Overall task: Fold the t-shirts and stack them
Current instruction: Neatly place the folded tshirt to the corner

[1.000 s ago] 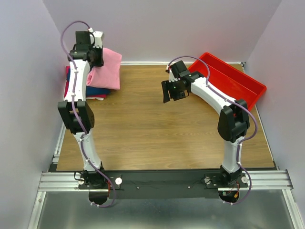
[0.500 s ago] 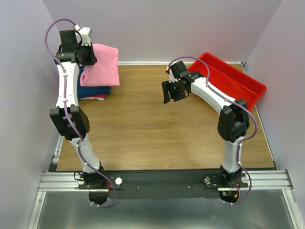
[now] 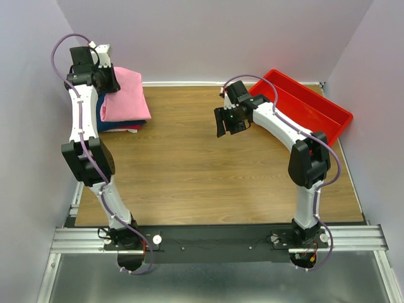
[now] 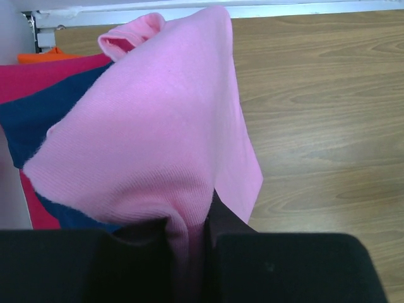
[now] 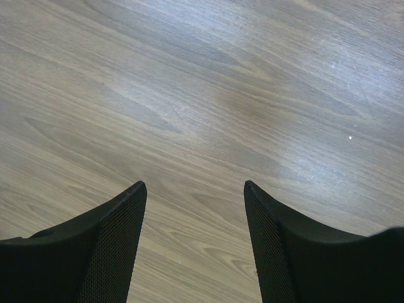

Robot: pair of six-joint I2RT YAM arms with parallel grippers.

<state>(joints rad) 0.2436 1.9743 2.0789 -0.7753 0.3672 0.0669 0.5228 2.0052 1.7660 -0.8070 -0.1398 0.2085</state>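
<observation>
L wrist cam: L gripper point(image 4: 188, 230) clamped on pink t-shirt point(image 4: 158, 126), over navy/magenta stack point(image 4: 25, 126), far-L corner. Top cam only: red tray point(image 3: 315, 107) far R. R gripper point(image 5: 194, 186) jaws apart, empty, over wood table point(image 5: 189, 76); lilac walls point(image 3: 221, 38).

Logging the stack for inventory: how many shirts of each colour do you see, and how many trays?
Pink shirt: 1
Navy shirt: 1
Red-magenta shirt: 1
Red tray: 1
Total: 4; an orange scrap at the back is too small to identify.
</observation>
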